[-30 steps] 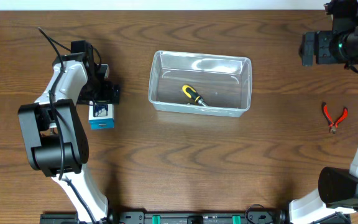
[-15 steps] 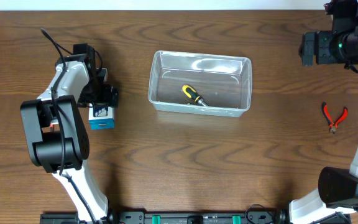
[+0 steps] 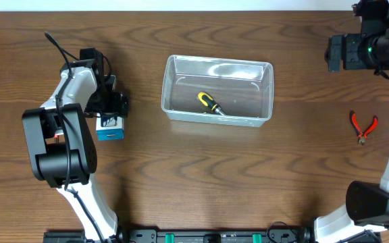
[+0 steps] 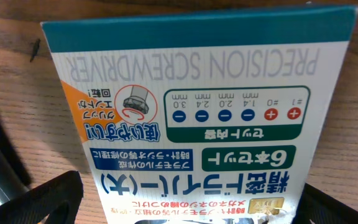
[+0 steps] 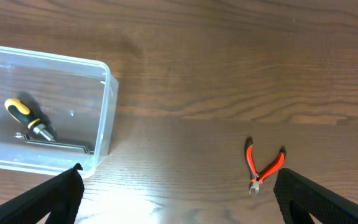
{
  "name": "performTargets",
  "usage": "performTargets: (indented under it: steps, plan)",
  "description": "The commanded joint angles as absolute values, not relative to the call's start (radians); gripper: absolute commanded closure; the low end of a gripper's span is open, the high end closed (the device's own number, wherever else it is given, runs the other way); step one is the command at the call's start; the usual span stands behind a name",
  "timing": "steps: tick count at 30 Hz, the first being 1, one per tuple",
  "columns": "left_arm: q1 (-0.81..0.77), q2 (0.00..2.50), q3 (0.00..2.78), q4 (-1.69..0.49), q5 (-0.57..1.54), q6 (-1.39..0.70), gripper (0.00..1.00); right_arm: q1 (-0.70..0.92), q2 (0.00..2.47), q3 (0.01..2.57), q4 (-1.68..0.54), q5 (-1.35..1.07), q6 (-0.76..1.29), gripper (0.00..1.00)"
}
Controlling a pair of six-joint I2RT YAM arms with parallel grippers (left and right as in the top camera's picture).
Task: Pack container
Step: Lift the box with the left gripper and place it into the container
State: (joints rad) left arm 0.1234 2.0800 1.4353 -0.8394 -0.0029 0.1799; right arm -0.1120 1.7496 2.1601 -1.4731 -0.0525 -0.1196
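The container (image 3: 218, 91) sat approx. mid-surface (image 3: 194, 175), upright, top open, w/ a yellow-black screwdriver (image 3: 210, 102) lying on its floor. L tool (image 4: 185, 208) was low over the blue-and-white box (image 3: 110, 126) on the left side, jaws wide apart, one finger either side of the box's end; contact couldn't be told. Box label read "PRECISION SCREWDRIVER". R tool (image 5: 179, 205) hung raised at the far right, jaws also wide apart, holding nothing. Red pliers (image 3: 363, 126) lay right of the container, well apart from it.
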Motion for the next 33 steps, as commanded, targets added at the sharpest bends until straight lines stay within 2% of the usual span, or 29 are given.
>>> performTargets:
  steps: [1,6,10,14,16,29,30,33]
  plan:
    - [0.128,2.093,1.411,-0.842,-0.008,0.171,0.02,-0.117,1.752,2.156,-1.474,-0.06,-0.106,0.01]
    - [0.127,2.093,1.411,-0.844,-0.008,0.17,0.02,-0.117,1.752,2.156,-1.474,-0.06,-0.106,0.01]
    - [0.127,2.093,1.411,-0.848,-0.008,0.17,0.24,-0.117,1.752,2.156,-1.475,-0.06,-0.106,0.01]
    - [0.127,2.093,1.411,-0.85,-0.008,0.155,0.36,-0.117,1.752,2.156,-1.474,-0.06,-0.106,0.01]
    - [0.126,2.093,1.411,-0.85,-0.008,0.155,0.51,-0.117,1.752,2.156,-1.474,-0.06,-0.106,0.01]
    - [0.089,1.975,1.451,-0.867,-0.008,0.137,0.72,-0.117,1.752,2.156,-1.474,-0.06,-0.106,0.01]
    - [0.074,1.934,1.465,-0.886,-0.008,0.137,0.8,-0.117,1.752,2.156,-1.474,-0.06,-0.106,0.01]
    - [0.039,1.852,1.491,-0.922,-0.007,0.137,0.9,-0.117,1.752,2.156,-1.474,-0.06,-0.106,0.01]
